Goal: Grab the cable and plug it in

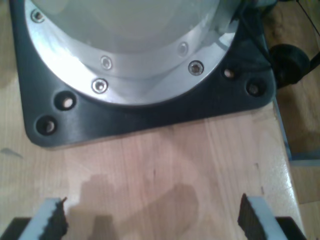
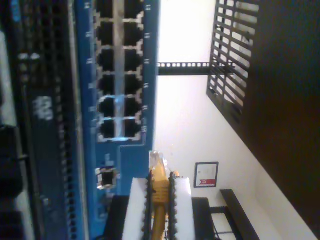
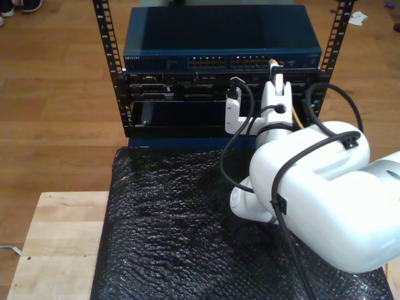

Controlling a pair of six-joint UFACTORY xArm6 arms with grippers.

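Note:
The cable (image 2: 160,200) is yellow-orange, and my second gripper (image 2: 160,182) is shut on it just behind its clear plug (image 2: 157,161). The plug points at the blue network switch (image 2: 132,155), just off its face and beside a small single port (image 2: 106,177), at the right-hand end of the double rows of ports (image 2: 117,100). In the exterior view my second gripper (image 3: 277,78) holds the plug (image 3: 273,62) close to the switch (image 3: 156,61), near the ports toward the exterior view's right. My first gripper (image 1: 152,220) is open over bare wood with nothing between its fingers.
The switch sits in a black rack with perforated posts (image 3: 103,37). A black bubble-wrap mat (image 3: 169,219) lies in front of it, on a wooden table (image 3: 56,237). An arm's dark base plate (image 1: 150,110) is bolted to the wood ahead of my first gripper. Thick black cables (image 3: 240,119) loop by the arm.

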